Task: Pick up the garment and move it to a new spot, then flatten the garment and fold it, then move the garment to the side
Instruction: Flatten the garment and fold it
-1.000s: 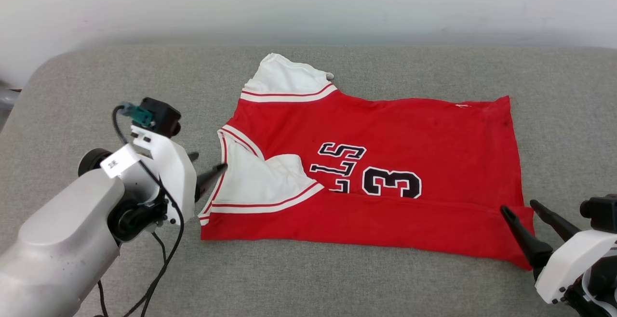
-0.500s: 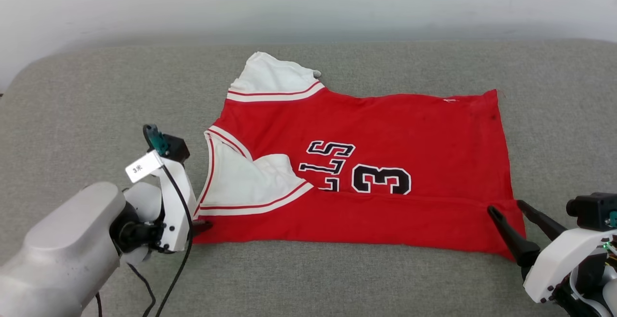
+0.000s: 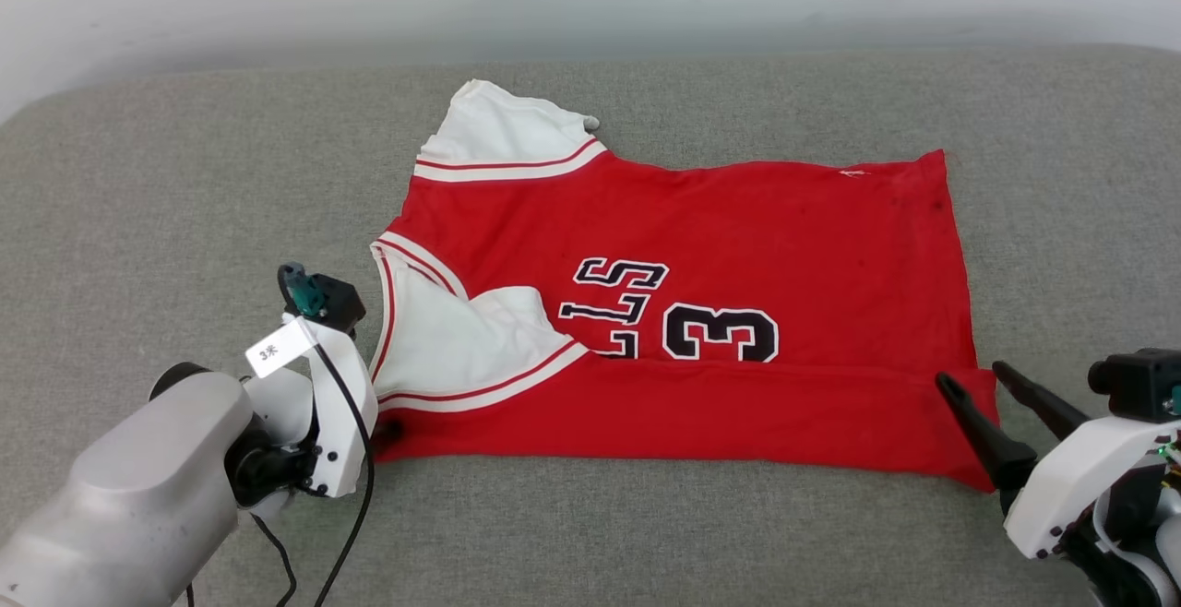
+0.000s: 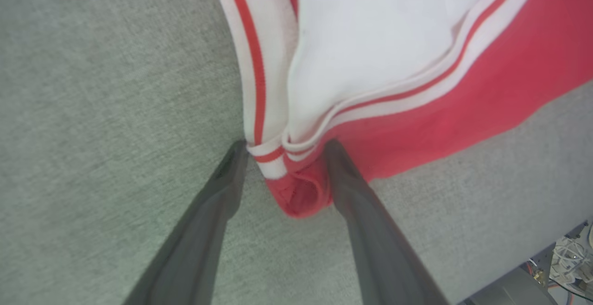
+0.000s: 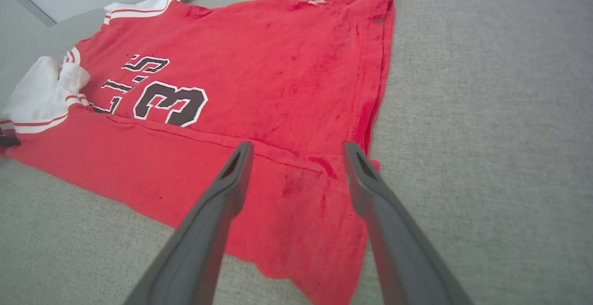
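Left wrist view: the left gripper (image 4: pixel 285 149) has its fingers spread on either side of the near-left corner of the shirt (image 4: pixel 417 105). The bunched red hem and striped trim sit between the tips and touch them, not yet pinched. A second ago, in the head view, this gripper (image 3: pixel 383 429) pointed at the neck opening further up the left edge; it has since come down to the corner. The right gripper (image 5: pixel 299 149) has kept its place, fingers wide apart over the near-right corner, one tip above the red cloth. The head picture has also shifted as a whole, so that is the camera; the shirt itself seems not to have slid on the grey cushion (image 3: pixel 184 173). With both arms now set at the two ends of the near edge, closing on both corners looks like the next step of the fold.

The shirt (image 3: pixel 784 247) lies flat in the middle of the cushion, neck toward the robot's left. Its near long side appears already turned up in a red band that cuts across the bottom of the black letters and the 3. The near white sleeve is tucked inward, and the far one sticks out.
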You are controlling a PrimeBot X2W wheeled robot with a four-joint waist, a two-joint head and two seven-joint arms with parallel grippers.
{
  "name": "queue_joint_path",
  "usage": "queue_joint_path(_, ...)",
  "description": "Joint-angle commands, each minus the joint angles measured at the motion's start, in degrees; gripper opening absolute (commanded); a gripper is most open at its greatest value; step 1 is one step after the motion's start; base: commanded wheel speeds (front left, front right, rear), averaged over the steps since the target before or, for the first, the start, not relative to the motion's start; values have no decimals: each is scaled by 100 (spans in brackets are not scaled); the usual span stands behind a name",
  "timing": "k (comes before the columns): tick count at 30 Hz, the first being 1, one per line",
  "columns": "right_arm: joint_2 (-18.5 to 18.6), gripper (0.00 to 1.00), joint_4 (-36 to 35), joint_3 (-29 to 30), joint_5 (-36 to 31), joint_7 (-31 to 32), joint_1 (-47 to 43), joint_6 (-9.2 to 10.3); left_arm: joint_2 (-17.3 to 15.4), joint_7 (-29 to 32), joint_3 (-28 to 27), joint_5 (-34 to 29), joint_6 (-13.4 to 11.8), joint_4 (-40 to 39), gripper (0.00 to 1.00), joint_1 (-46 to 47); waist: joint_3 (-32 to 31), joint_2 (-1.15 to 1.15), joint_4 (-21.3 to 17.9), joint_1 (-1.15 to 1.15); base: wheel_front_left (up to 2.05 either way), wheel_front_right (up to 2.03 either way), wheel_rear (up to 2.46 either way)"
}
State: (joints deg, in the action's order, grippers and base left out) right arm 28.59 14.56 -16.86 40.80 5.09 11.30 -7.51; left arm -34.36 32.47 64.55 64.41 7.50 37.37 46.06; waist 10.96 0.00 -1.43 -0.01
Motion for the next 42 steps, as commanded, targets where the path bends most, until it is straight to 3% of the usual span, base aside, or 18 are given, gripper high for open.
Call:
queue_joint_path(1,54,100,-17,20,-4,-16,87,5,130,-73,126,-9,-21,60,0,-204,-27,0,11,1,0,0,0)
queue_joint_path(10,750,100,-355,-13,-195,507,358,5,-276,-881,230,-218,-14,-603,0,54,-225,0,79,1,0,0,0)
queue_joint_path(16,1392,100,-756,-287,9,1674,613,6,-459,-1213,184,-298,-14,-1005,0,120,-250,0,162,1,0,0,0)
queue_joint_path(20,1608,100,-768,-420,245,2575,670,6,-504,-1320,211,-393,-58,-1230,0,90,-240,0,230,1,0,0,0)
queue_joint_path(27,1408,100,-406,-500,323,3222,513,6,-451,-1420,240,-510,-136,-1532,0,123,-105,0,404,1,0,0,0)
queue_joint_path(39,599,100,583,-1141,224,2915,398,-7,-426,-1614,227,-553,-179,-1591,0,73,140,0,537,1,0,0,0)
queue_joint_path(40,574,46,577,-1195,236,2780,410,-15,-430,-1635,225,-535,-177,-1573,0,38,130,0,528,1,0,0,0)
queue_joint_path(41,580,0,589,-1215,230,2643,436,-20,-435,-1666,220,-517,-177,-1556,0,0,111,0,516,1,0,0,0)
queue_joint_path(42,618,0,606,-1262,230,2566,454,-20,-444,-1691,215,-505,-182,-1542,0,-36,82,0,499,1,0,0,0)
